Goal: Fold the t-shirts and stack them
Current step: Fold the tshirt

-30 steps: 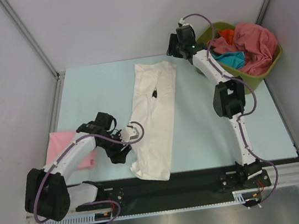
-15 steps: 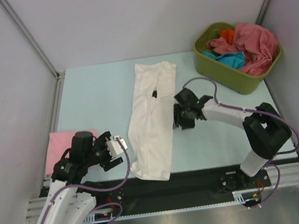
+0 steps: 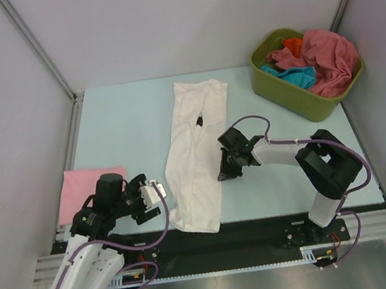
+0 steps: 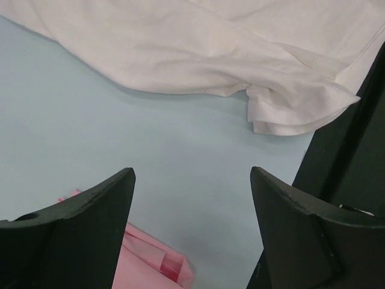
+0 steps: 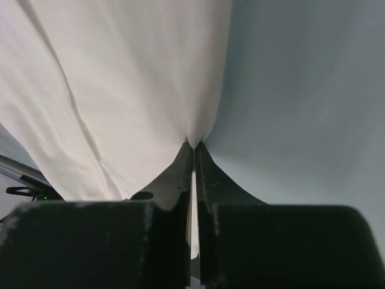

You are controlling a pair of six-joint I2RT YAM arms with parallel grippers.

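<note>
Your right gripper (image 5: 194, 147) is clenched on the right edge of the white t-shirt (image 3: 196, 155), the cloth pinched between its fingertips about halfway along the shirt's length. The shirt lies as a long, narrow strip down the middle of the table (image 3: 125, 125), running from far to near. Your left gripper (image 4: 191, 173) is released, its jaws spread wide and holding nothing. It hovers over bare table just left of the shirt's near end. The pink t-shirt (image 3: 77, 189) lies flat at the near left, beside that arm. At the far right, the green tub (image 3: 294, 98) holds the rose-red t-shirt (image 3: 328, 54), the teal t-shirt (image 3: 297, 76) and the orange t-shirt (image 3: 292, 44) in a heap.
</note>
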